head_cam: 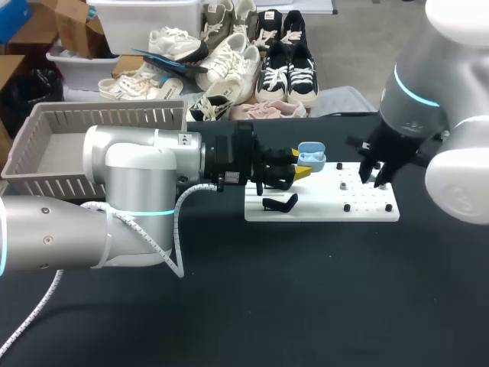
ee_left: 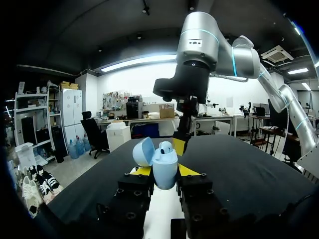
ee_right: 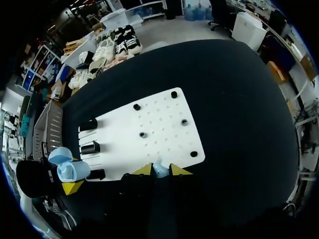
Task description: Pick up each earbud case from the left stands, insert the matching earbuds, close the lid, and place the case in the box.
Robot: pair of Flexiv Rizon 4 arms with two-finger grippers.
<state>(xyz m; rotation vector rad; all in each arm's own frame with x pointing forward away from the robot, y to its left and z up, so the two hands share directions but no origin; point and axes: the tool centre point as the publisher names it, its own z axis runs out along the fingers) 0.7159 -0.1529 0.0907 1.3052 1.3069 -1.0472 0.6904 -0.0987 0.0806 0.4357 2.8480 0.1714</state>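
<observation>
My left fingers (ee_left: 141, 171) are pinching the blue case (ee_left: 164, 168), lid flipped open, just above the white board (ee_right: 164, 144). Meanwhile my right fingers (ee_right: 144, 170) are clamped on a little earbud (ee_right: 160, 169) over the board's near edge.

Your silver, cyan-ringed left arm (head_cam: 130, 176) is trailing a white coiled cable (head_cam: 177, 225) behind its black, yellow-tipped left hand (head_cam: 304, 167).

Pretty even overhead lighting; white board (ee_right: 149, 134) ahead of the right gripper (ee_right: 160, 170) looks bright, shadows barely there.
</observation>
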